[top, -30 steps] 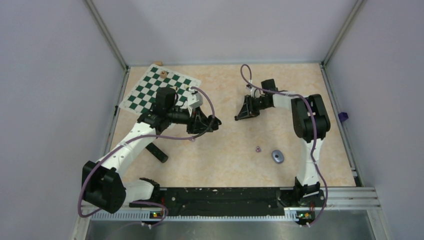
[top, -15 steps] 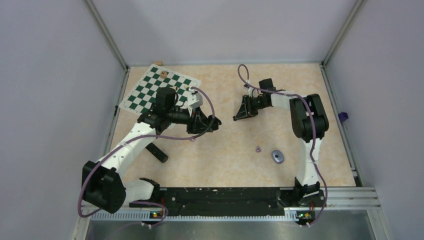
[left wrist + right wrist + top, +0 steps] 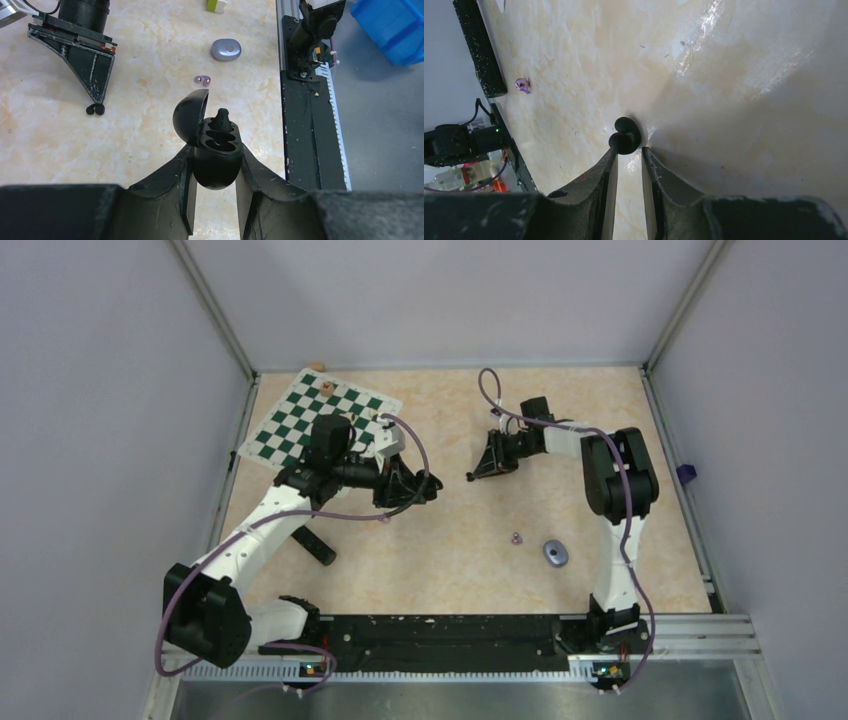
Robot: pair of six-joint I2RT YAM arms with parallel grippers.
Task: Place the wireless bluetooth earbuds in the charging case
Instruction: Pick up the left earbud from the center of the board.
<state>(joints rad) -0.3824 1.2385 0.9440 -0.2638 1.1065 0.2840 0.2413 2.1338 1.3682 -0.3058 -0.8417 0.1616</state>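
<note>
My left gripper (image 3: pixel 425 490) (image 3: pixel 214 150) is shut on the black charging case (image 3: pixel 217 162), whose lid stands open to the left. One black earbud (image 3: pixel 221 117) sticks up out of the far slot; the near slot shows empty. My right gripper (image 3: pixel 476 474) (image 3: pixel 629 150) points down at the table, its fingers a narrow gap apart. The other black earbud (image 3: pixel 625 136) (image 3: pixel 95 109) lies on the table right at its fingertips, mostly beyond them. One pale purple earbud lies next to a closed grey-blue case (image 3: pixel 555 552) (image 3: pixel 226 50).
A green and white chessboard (image 3: pixel 320 415) with a few pieces lies at the far left. A black bar (image 3: pixel 318 548) lies under the left arm. The black base rail (image 3: pixel 450 630) runs along the near edge. Walls close in the left, far and right sides.
My right gripper has stayed over the black earbud on the table. The left gripper and the case have not moved.
</note>
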